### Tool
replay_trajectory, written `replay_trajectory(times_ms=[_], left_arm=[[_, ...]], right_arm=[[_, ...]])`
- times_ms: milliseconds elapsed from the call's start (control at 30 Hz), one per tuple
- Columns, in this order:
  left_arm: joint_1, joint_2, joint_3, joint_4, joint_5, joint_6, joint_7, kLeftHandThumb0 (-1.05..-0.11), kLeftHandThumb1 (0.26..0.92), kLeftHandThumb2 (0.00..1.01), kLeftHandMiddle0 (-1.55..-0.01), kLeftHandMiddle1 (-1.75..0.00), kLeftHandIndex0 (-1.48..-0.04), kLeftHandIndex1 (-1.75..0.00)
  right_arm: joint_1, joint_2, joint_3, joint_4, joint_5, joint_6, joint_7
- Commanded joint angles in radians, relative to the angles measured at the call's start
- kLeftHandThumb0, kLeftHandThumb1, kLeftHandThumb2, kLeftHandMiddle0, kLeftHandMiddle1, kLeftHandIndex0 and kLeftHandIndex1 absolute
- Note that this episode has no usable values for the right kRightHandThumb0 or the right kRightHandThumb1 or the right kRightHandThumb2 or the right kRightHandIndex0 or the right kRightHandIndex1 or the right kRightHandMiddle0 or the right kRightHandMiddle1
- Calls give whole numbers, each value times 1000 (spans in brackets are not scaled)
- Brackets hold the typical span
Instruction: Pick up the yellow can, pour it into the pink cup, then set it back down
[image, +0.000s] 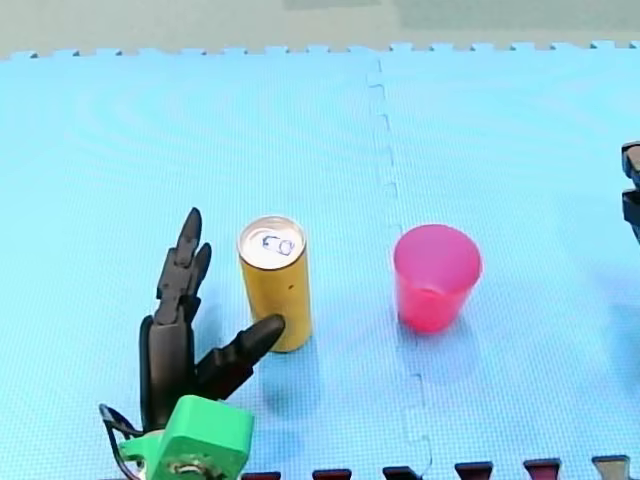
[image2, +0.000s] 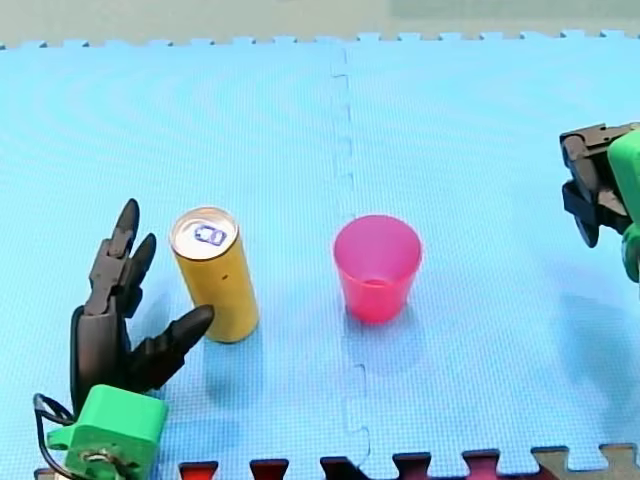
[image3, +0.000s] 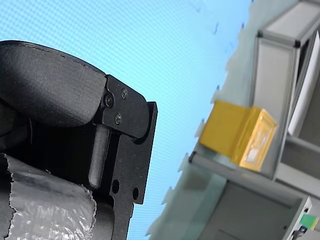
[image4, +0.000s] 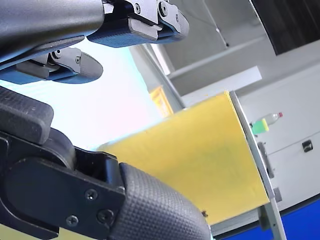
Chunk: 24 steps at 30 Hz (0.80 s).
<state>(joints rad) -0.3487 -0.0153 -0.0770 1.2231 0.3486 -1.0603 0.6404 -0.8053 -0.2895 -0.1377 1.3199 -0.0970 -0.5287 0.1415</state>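
Observation:
The yellow can (image: 275, 290) stands upright on the blue foam mat (image: 500, 130), left of centre, its silver top unopened. My left hand (image: 225, 285) is just left of the can with the fingers reaching up beside it. The thumb tip is at the can's lower left side, and I cannot tell whether it touches. The second wrist view shows the can (image4: 200, 160) close between the black fingers (image4: 60, 67) of that hand. To the can's right, a gap away, the pink cup (image: 435, 280) stands upright. My right hand (image2: 590, 190) hovers at the far right edge, away from both.
A jigsaw seam (image: 385, 150) runs front to back across the mat between can and cup. The mat's toothed front edge (image: 470, 468) lies close below my left hand. A yellow box (image3: 240, 132) sits on a metal frame beyond the mat in the first wrist view.

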Motion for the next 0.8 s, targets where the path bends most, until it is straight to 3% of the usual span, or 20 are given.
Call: replay_trajectory(times_ms=[0,233,767], left_arm=[[-6,10,1,5,2,-2,1,-1048,837,0,-415,-8,-230,-4],[-7,29,-11,6,28,-10,23,-1048,835,0,-424,-11,-232,-4],[29,47,-33,-7,66,-36,53,-1048,821,0,-431,-8,-241,-4]], right_arm=[[-4,3,0,0,0,3,-5],[-3,18,-13,1,16,7,5],[1,23,-24,-2,24,1,11]])
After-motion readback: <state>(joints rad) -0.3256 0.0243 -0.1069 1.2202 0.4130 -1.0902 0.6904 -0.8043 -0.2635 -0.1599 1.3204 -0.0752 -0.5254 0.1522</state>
